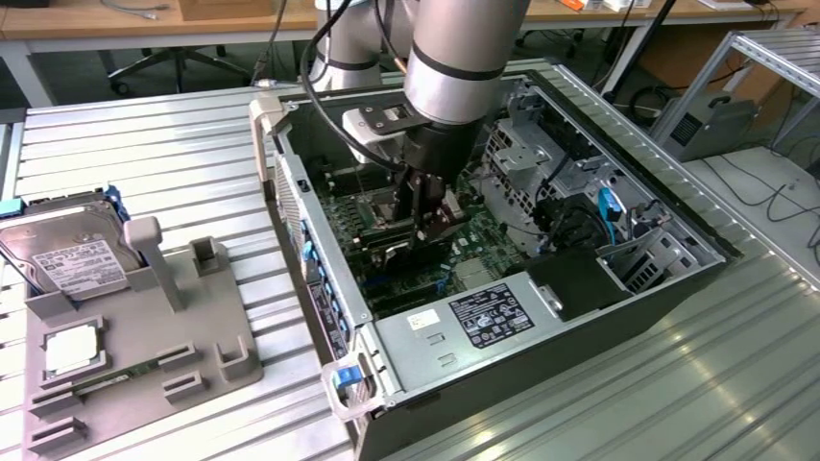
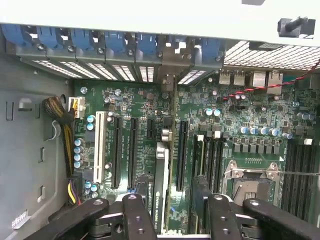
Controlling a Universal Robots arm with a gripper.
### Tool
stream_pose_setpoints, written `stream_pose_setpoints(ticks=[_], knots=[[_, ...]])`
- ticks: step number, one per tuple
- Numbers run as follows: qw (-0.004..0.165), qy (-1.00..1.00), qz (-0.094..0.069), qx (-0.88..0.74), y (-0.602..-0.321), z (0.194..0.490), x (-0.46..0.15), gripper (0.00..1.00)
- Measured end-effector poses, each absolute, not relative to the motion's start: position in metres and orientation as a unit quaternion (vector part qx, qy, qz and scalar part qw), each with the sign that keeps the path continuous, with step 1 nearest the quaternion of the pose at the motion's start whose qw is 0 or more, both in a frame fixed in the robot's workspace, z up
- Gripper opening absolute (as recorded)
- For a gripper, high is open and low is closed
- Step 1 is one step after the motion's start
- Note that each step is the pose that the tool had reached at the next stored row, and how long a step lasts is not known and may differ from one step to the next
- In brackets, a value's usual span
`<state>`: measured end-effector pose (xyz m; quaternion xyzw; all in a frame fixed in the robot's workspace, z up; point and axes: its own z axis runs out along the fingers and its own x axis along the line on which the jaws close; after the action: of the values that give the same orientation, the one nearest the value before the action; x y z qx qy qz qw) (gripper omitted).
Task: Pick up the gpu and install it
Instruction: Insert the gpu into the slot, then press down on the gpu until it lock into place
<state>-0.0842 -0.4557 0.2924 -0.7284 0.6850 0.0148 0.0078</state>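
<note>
Now the gpu (image 2: 161, 187) stands on edge in a slot of the green motherboard (image 2: 135, 150), a thin dark card with its end running up to the slotted rear wall of the open computer case (image 1: 666, 279). The gripper (image 2: 172, 215) hangs directly over the card, its two black fingers (image 2: 135, 217) set apart on either side of it, with a gap showing between each finger and the card, so nothing is clamped. In the exterior view the gripper (image 1: 429, 216) reaches down into the middle of the case from the grey arm (image 1: 455, 58). Beside the case, on the exterior view's left, a grey holder tray (image 1: 141, 336) sits on the ribbed metal table (image 1: 167, 154), carrying a silver hard drive (image 1: 64, 254) with a white label.
</note>
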Motion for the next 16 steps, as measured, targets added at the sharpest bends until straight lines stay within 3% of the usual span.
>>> stream_pose_setpoints(ticks=[4, 5, 6, 7, 8, 16], knots=[[0.008, 0.685, 0.015, -0.728, -0.456, 0.293, -0.084, 0.48], [0.008, 0.685, 0.015, -0.728, -0.456, 0.293, -0.084, 0.4], [0.008, 0.685, 0.015, -0.728, -0.456, 0.293, -0.084, 0.11], [0.008, 0.685, 0.015, -0.728, -0.456, 0.293, -0.084, 0.11], [-0.006, 0.685, 0.02, -0.728, -0.456, 0.292, -0.081, 0.11], [-0.002, 0.685, 0.016, -0.728, -0.451, 0.277, -0.096, 0.11]])
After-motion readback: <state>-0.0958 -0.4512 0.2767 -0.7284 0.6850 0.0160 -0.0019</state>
